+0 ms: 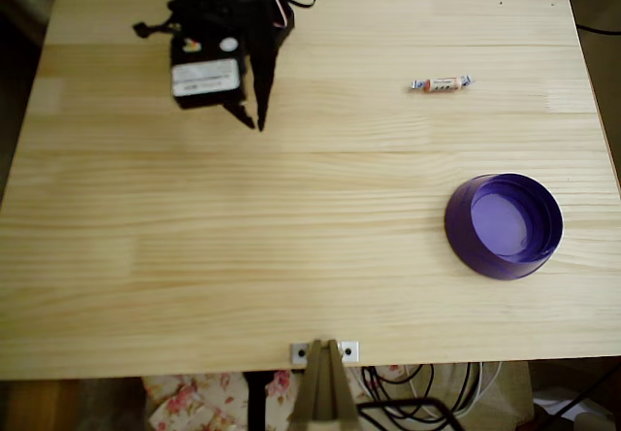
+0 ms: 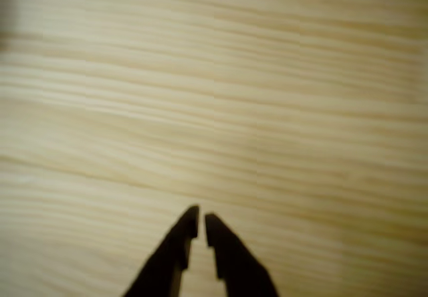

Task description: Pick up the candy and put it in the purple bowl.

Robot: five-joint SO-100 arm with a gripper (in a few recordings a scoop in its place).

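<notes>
My pale pine counter (image 1: 291,256) lies evenly lit, with floral cloth (image 1: 213,400) and tangled cables (image 1: 427,392) below its near edge.

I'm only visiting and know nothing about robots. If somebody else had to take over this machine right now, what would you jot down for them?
Gripper: empty, fingers nearly together with only a thin gap, over bare wood near the table's upper left in the overhead view.
Candy: lying flat on the table, upper right in the overhead view, well away from the gripper, untouched.
Purple bowl: upright and empty, right side, nearer the front edge than the candy.
Done: nothing yet.
Left: move over to the candy, open, grasp it, carry it to the bowl and drop it in.
</notes>
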